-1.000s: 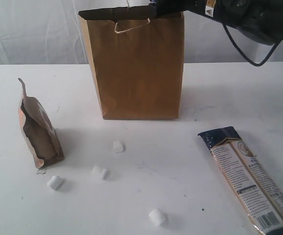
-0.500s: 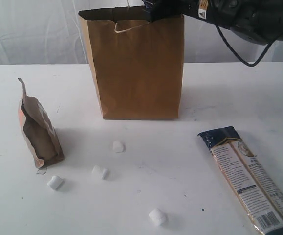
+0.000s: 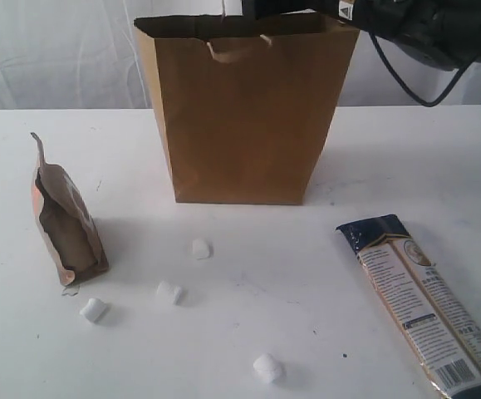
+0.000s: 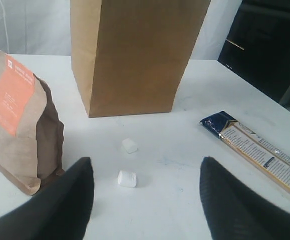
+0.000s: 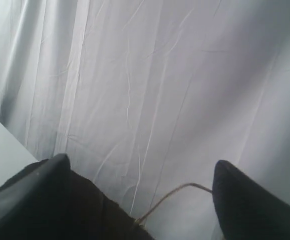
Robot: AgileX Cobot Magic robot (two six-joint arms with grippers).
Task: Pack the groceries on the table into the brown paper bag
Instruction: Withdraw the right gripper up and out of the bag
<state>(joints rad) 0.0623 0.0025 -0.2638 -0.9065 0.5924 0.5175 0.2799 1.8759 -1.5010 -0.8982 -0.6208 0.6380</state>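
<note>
White table (image 3: pixel 390 150) bears the brown paper bag (image 3: pixel 240 116) upright at 12 o'clock, its rim under the released, empty right gripper (image 5: pixel 139 162), a noodle pack (image 3: pixel 423 307) reaching the 4 o'clock edge, a brown pouch (image 3: pixel 66 233) at 9, the left gripper (image 4: pixel 146 160) released and empty, and four marshmallows (image 3: pixel 201 248) scattered at 6 to 7 on clear surface.

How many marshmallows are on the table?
4 marshmallows: one in front of the bag, one a bit closer, one by the pouch, one alone nearest the camera. More could hide behind the bag or pouch.
</note>
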